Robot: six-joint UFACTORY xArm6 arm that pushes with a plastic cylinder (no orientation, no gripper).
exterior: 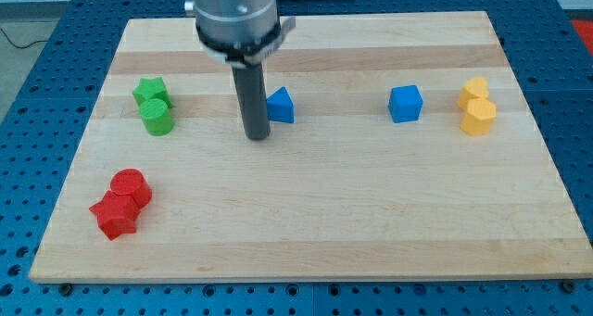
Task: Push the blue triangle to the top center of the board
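The blue triangle (281, 106) lies on the wooden board (306, 214), a little left of centre in the upper half. My tip (257, 135) rests on the board just left of and slightly below the triangle, close to it or touching its left edge. The dark rod rises from the tip to the grey arm body at the view's top.
A blue cube (405, 104) sits right of centre. Two yellow blocks (476, 106) stand at the right. Two green blocks (153, 105) stand at the left. Two red blocks (121, 203) lie at the lower left.
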